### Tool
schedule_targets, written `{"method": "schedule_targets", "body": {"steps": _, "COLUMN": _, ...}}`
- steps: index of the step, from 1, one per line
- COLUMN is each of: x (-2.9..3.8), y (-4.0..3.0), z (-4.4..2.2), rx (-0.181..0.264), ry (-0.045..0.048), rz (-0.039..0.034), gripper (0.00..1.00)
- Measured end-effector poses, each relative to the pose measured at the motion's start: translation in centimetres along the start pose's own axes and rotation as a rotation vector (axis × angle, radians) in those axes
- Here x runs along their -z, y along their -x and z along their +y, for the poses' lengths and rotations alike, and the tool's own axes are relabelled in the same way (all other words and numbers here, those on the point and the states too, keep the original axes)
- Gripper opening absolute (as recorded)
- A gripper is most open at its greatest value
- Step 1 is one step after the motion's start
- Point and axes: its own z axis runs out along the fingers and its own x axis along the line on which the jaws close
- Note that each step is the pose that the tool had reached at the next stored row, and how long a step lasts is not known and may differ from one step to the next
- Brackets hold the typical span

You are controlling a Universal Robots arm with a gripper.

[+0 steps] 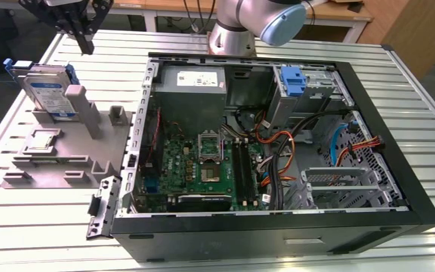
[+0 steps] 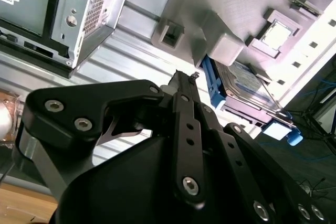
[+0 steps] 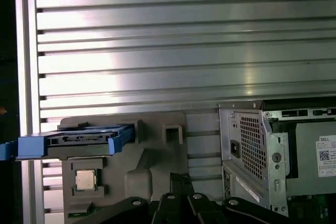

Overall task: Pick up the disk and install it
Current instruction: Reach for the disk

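Note:
The disk (image 1: 49, 90) stands upright in a slot of the grey holder (image 1: 70, 156) on the exterior view's left, silver with a white-and-blue label and a blue carrier frame. My gripper (image 1: 86, 45) hangs above and beyond it, a gap apart, fingers pressed together with nothing between them. In the first wrist view the disk (image 3: 79, 142) is an edge-on blue strip, with the fingertips (image 3: 181, 178) off to one side. The second wrist view has the disk (image 2: 241, 85) past the shut fingertips (image 2: 182, 78).
An open computer case (image 1: 399, 187) lies on the slatted metal table (image 1: 21, 238), with motherboard (image 1: 202, 167), cables, a power supply (image 1: 193, 79) and a second blue carrier (image 1: 293, 80) in its drive bay. A small square silver chip (image 1: 42, 140) sits on the grey holder.

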Motion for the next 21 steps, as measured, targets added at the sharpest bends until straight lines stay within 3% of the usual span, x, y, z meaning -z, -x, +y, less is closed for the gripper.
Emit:
{"method": "schedule_targets", "body": {"steps": 9, "x": -0.14, "y": -0.88, "z": 1.05, "rx": 0.000, "ry": 0.0000, "rz": -0.0001, "gripper": 0.10}}
{"method": "schedule_targets", "body": {"steps": 21, "x": -0.29, "y": -2.76, "z": 2.32, "rx": 0.000, "ry": 0.0000, "rz": 0.0000, "gripper": 0.10}}
